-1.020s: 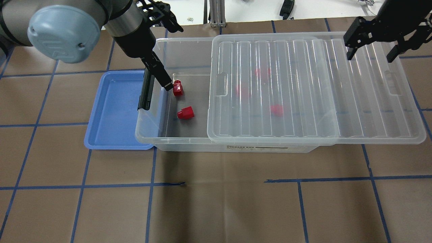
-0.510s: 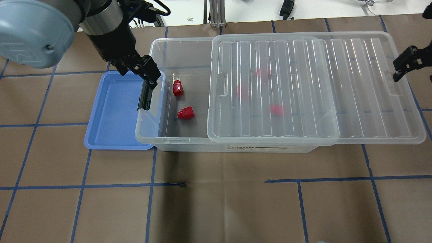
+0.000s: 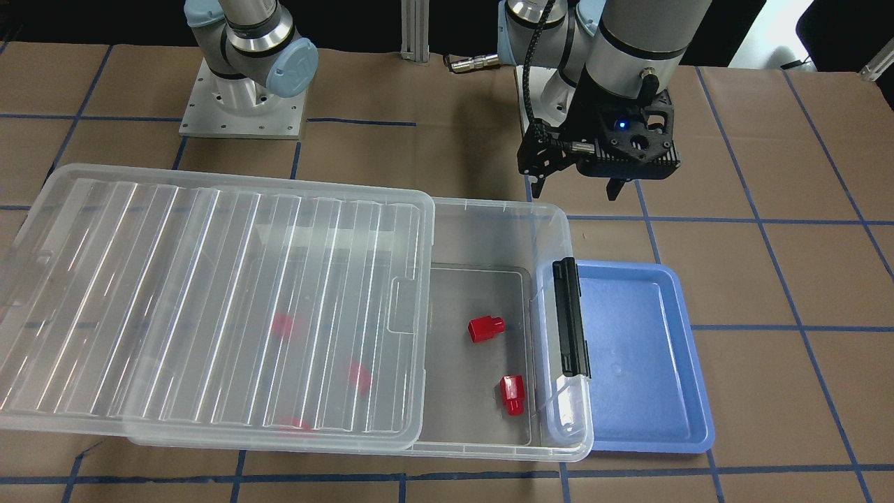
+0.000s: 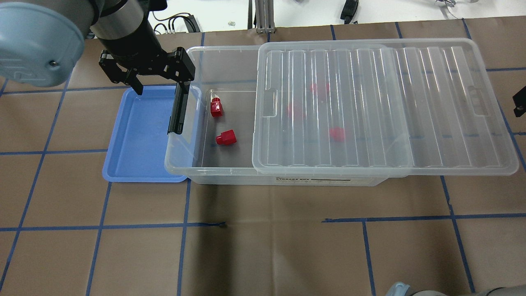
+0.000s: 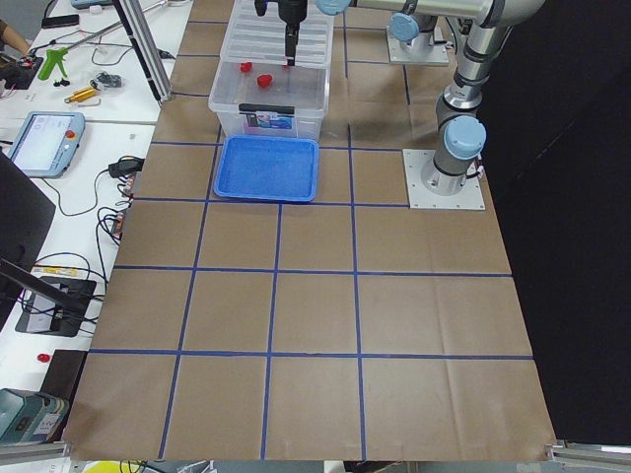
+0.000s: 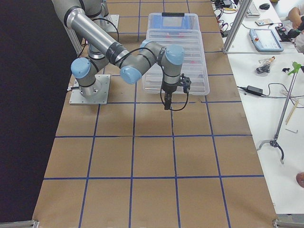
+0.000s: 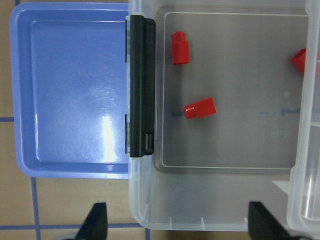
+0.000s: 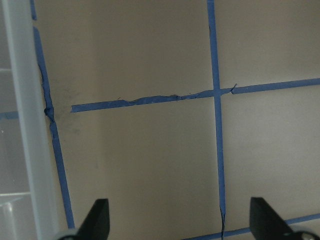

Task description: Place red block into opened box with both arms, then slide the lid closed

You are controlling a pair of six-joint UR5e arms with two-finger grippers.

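moved: in the last second the left gripper (image 4: 161,84) has come up a little, turned and moved toward the blue tray. it now hangs over the box's far left corner. the right gripper (image 4: 520,102) has left the lid (image 4: 370,107) for the overhead view's right edge.
left fingers (image 7: 97,222): spread wide, holding nothing. one tip is over the table (image 7: 20,210) by the blue tray, the other over the box's rim.
blue tray (image 4: 135,135): below the left fingers, pressed against the box's latch end.
latch bar (image 4: 177,111): black, on the short end under the left fingers.
red block: on the box floor just inside the latch end, clear of the fingers.
second red block (image 4: 226,137): near it, not touching.
three more red blocks (image 4: 337,133): blurred under the lid.
lid: covers the box's right part and overhangs its far end, leaving the latch end open.
right fingers (image 8: 97,220): wide apart and empty over bare table, with the lid's edge just beside one tip.
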